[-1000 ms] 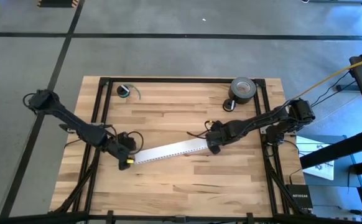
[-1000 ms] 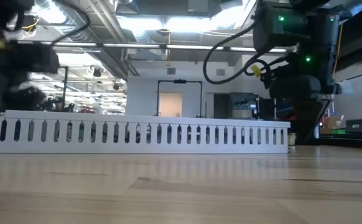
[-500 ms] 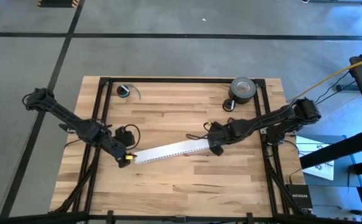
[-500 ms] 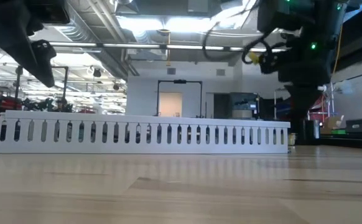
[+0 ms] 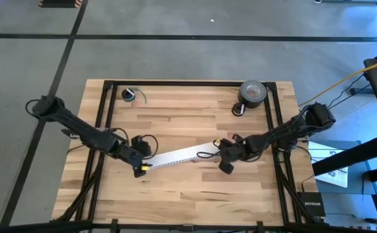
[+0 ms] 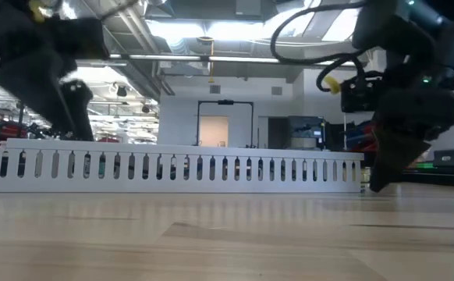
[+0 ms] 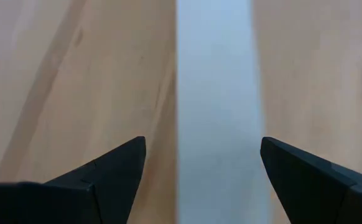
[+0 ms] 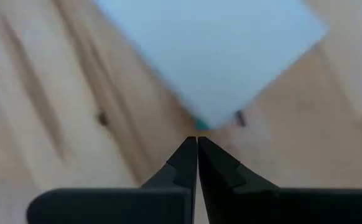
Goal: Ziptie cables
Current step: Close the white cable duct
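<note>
Looking down from the high view, I see the left hand at the lower-left end of the white slotted strip, which lies slanted across the centre of the desk; the right hand sits at its right end. A tape roll stands upper right. Low view: the strip spans the frame's middle. Left wrist view: my left hand's fingers are spread wide, straddling the strip. Right wrist view: fingers pressed together, empty, near the strip's corner. A thin green wire lies at the desk's upper left, but I cannot find the zipties anywhere.
</note>
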{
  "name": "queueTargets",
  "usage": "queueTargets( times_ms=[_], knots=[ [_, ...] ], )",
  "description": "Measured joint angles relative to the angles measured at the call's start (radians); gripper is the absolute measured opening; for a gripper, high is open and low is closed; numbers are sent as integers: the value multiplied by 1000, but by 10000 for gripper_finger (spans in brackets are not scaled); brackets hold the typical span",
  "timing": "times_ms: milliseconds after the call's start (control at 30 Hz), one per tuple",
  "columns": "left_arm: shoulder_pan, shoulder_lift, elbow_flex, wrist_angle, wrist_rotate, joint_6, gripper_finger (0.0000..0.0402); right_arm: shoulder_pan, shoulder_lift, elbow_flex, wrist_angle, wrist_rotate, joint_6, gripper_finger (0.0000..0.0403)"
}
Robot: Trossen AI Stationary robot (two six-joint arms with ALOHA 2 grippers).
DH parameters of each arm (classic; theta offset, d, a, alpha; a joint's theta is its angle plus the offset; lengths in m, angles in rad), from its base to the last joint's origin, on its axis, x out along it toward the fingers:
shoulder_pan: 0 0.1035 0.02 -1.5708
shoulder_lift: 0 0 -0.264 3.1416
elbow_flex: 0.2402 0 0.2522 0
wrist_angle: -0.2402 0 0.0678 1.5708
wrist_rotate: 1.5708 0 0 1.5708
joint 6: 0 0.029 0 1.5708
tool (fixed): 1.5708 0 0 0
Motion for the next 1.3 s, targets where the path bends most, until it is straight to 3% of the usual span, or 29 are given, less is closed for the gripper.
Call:
queueTargets(
  times_ms=[133,400,600,767,833,1100,1200,1300],
  knots=[
    [27,55,3,7,11,39,304,50,0,3,-24,1,60,0],
    [155,42,6,-22,10,239,304,98,-56,197,-373,-24,47,0],
    [226,7,62,-173,-1,345,304,95,-63,289,-222,90,-166,0],
    [197,-78,134,-324,-3,260,304,86,-62,291,-42,278,-369,0],
    [170,-122,131,-386,-2,204,304,62,-62,291,0,308,-409,0],
    [69,-250,28,-581,39,-34,304,-97,-45,291,45,150,-429,0],
    [53,-261,-33,-544,45,-70,303,-141,-4,291,87,100,-466,0],
    [53,-248,-106,-402,50,-42,296,-179,62,290,152,18,-508,0]
  ],
)
